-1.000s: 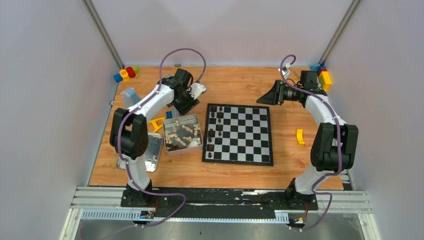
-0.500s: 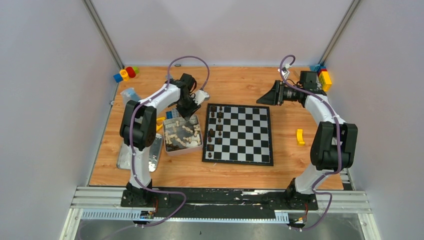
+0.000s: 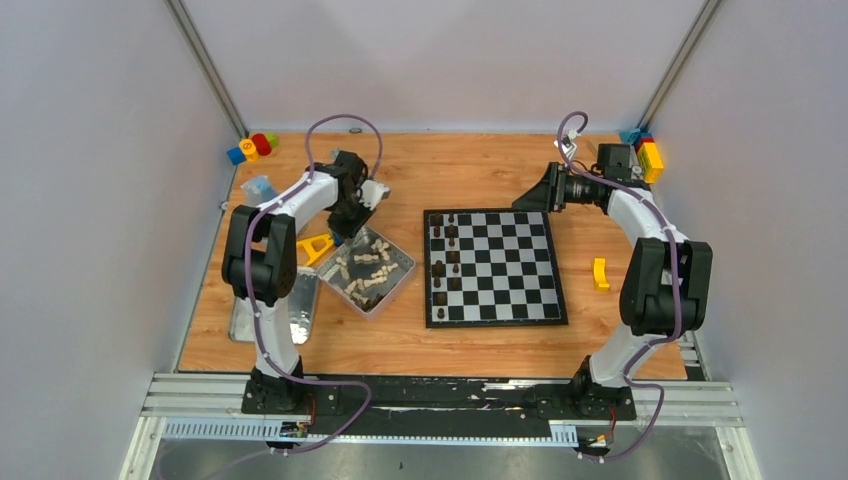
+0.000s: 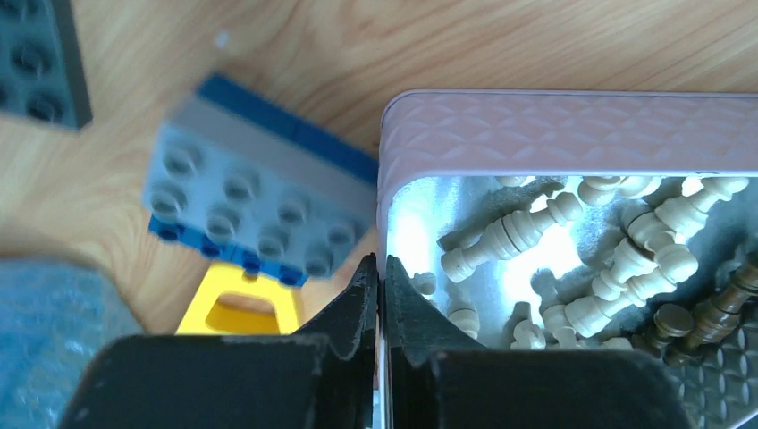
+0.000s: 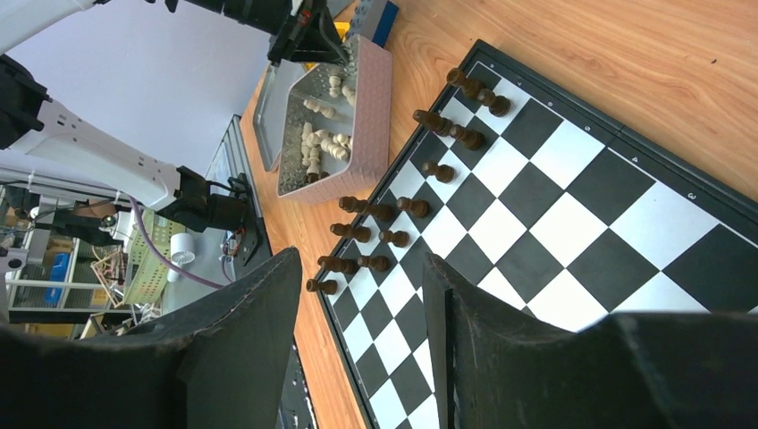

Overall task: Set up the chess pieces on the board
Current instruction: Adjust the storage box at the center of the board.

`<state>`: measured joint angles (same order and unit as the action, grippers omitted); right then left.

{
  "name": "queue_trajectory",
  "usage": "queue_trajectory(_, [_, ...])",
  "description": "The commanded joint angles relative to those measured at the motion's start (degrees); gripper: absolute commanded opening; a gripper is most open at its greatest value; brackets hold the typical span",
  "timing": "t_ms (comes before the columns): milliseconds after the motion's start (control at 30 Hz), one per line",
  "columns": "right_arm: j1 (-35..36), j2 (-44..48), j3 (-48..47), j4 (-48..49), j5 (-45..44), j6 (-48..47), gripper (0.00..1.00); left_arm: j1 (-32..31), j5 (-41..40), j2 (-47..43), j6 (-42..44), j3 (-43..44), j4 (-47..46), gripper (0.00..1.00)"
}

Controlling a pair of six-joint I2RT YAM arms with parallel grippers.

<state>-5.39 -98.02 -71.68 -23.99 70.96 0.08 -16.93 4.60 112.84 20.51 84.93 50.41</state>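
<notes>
Pale wood planks run under everything, and grey walls close the table (image 3: 480, 170) in on three sides. My left gripper (image 4: 380, 295) is pressed together on the thin wall of the tin (image 4: 554, 134), one finger outside and one inside, close to a corner. The tin sits askew to the board (image 3: 510, 270), near its left edge but apart from it.

Inside the tin, cream chess pieces (image 4: 509, 237) lie on their sides in a loose heap, with a few dark brown pieces (image 4: 706, 313) at the edge of my left wrist view. Just outside the pinched wall lies a grey and blue studded brick (image 4: 250, 214) with a yellow block (image 4: 241, 308) beside it. A dark grey baseplate (image 4: 40, 63) shows further off, at the corner of that view.

My right gripper (image 5: 360, 261) hangs just beyond the far edge of the board, fingers spread and holding nothing. On the board, standing dark pieces (image 3: 438, 268) fill parts of the two files nearest the tin, all upright.

A small yellow piece (image 3: 600, 273) lies on the wood to the right of the board. Coloured bricks sit in the far left corner (image 3: 250, 147) and the far right corner (image 3: 645, 152). A shiny metal tray (image 3: 305, 300) lies by my left arm.
</notes>
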Motion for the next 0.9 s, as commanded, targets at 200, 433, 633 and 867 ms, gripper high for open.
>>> queue_trajectory(200, [-0.04,-1.42,-1.33,0.62,0.72,-1.02,0.53,6.11,2.20,-10.30,-3.17,-8.79,2.85,0.28])
queue_trajectory(433, [0.54,-2.02,-1.71,0.27,0.75,-1.12,0.53,6.03,7.62,-15.57,3.96,-7.16,0.75,0.46])
queue_trajectory(633, [0.65,-1.82,-1.45,0.09,0.67,-1.54,0.53,2.82,10.93,-12.93,14.23,-1.76,1.76,0.60])
queue_trajectory(867, [0.72,-1.77,-1.27,-0.25,0.93,-1.82,0.53,-0.62,10.43,-8.60,26.35,1.72,2.21,0.65])
